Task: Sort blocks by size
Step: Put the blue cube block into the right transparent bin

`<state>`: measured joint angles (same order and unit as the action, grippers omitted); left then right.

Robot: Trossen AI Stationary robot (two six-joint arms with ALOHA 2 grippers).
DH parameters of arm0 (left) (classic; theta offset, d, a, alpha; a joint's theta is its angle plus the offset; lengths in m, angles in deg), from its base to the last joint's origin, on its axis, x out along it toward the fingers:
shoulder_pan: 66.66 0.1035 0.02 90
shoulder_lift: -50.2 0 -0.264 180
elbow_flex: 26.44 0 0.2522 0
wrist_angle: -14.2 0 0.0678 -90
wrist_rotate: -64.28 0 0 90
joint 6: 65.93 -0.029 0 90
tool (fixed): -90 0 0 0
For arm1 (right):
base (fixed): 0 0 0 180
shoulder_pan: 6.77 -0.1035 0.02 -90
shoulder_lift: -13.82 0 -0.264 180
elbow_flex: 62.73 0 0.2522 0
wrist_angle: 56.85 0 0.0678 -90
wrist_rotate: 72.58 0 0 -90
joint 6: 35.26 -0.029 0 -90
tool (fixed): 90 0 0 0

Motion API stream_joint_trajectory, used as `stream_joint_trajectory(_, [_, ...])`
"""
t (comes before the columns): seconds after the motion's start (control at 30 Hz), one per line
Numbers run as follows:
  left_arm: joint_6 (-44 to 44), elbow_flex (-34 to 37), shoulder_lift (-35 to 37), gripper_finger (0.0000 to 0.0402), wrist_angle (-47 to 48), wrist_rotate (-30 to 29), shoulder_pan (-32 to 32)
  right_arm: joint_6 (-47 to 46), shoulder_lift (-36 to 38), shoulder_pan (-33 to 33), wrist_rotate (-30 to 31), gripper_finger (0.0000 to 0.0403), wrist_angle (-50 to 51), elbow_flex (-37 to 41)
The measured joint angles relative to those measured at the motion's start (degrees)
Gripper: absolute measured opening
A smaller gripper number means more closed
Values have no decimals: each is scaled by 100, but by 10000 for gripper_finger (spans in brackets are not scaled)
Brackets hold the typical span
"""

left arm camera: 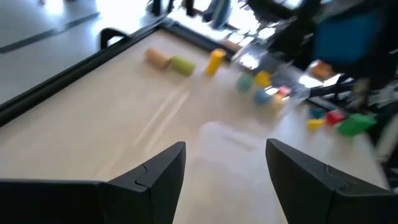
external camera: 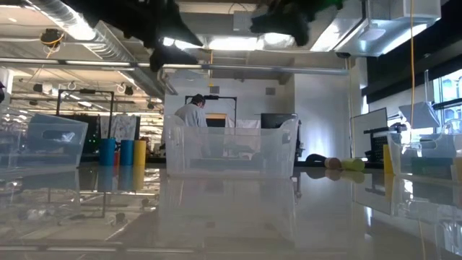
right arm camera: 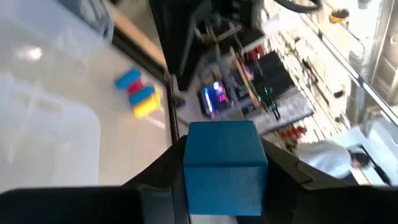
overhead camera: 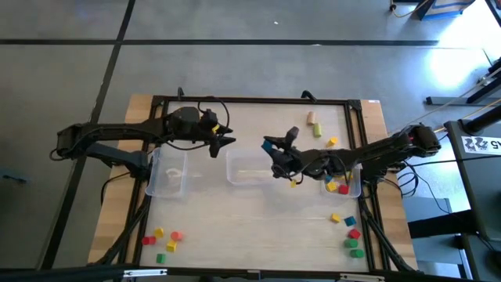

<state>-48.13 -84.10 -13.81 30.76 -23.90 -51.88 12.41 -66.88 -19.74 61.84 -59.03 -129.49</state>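
In the high view, small blocks (overhead camera: pixel 164 239) lie scattered at the lower left of the tabletop (overhead camera: pixel 250 235). Above them a clear bin (overhead camera: pixel 168 174) sits at the left edge. The left claw (overhead camera: pixel 227 142) hangs just right of this bin, its fingers (left arm camera: pixel 155 177) spread wide and empty, with the clear centre bin between them in its wrist view.

At centre stands a second clear bin (overhead camera: pixel 249 168). Over its upper right corner the right claw (overhead camera: pixel 274 146) grips a blue cube (overhead camera: pixel 268 144); the wrist view shows the cube (right arm camera: pixel 222 163) clamped squarely between both fingers.

Right of it, tan and green cylinders (overhead camera: pixel 315 124) and a yellow piece (overhead camera: pixel 332 142) lie in the upper right. A third bin (overhead camera: pixel 344 182) under the right arm holds red and yellow blocks. More blocks (overhead camera: pixel 351 233) cluster at the lower right.
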Motion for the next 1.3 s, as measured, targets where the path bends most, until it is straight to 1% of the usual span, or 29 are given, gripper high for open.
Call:
stream_joint_trajectory(0.1, [2, 0, -11, 219, 227, -135, 76, -338, 298, -147, 399, 138, 735, 0])
stream_joint_trajectory(0.23, [-41, 8, -51, 219, 277, -226, 118, -1125, 676, -256, 722, 138, 1932, 0])
stream_joint_trajectory(0.33, [-55, 11, -48, 219, 210, -342, 116, -1966, 921, -251, 767, 138, 2966, 0])
stream_joint_trajectory(0.5, [-140, 15, -50, 219, 229, -371, 114, -3622, 1192, -243, 703, 138, 4620, 0])
stream_joint_trajectory(0.6, [-146, 15, -50, 219, 238, -371, 114, -4640, 1248, -243, 423, 138, 5532, 0])
stream_joint_trajectory(0.7, [-145, 15, -50, 219, 227, -371, 114, -5466, 1244, -241, 11, 138, 6345, 2])
stream_joint_trajectory(0.87, [-201, 15, -50, 219, 230, -371, 114, -6365, 1224, -238, -825, 138, 7295, 2])
stream_joint_trajectory(0.97, [-237, 15, -50, 219, 230, -371, 114, -6965, 1224, -238, -1210, 138, 7785, 2])
stream_joint_trajectory(1.07, [-345, 15, -50, 219, 230, -373, 114, -7588, 1224, -238, -1463, 138, 8290, 11])
stream_joint_trajectory(1.17, [-348, 15, -50, 219, 230, -374, 114, -8011, 1221, -238, -1508, 138, 8717, 27])
stream_joint_trajectory(1.3, [-378, 15, -50, 219, 225, -374, 114, -8079, 1112, -101, -1707, 138, 8973, 28])
